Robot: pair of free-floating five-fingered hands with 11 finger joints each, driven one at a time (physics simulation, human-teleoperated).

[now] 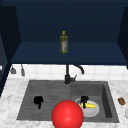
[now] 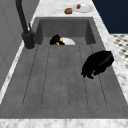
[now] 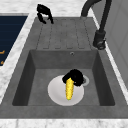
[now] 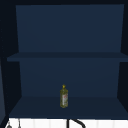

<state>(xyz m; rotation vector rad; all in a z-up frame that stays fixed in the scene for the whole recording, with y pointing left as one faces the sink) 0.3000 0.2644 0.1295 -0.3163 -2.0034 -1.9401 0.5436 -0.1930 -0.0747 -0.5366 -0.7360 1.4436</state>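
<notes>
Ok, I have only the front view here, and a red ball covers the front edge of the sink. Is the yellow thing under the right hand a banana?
Observer: No. The right side view shows a corn cob lying on a white plate. The right hand has its fingers curled round one end of the cob.
Operator: And the left hand, does it hold anything?
Observer: Nothing. In the left side view the left hand hangs over the ribbed draining board, fingers curled.
Operator: What lies at my far right edge?
Observer: A brown lump, and beside it a second plate with a small red piece on it.
</notes>
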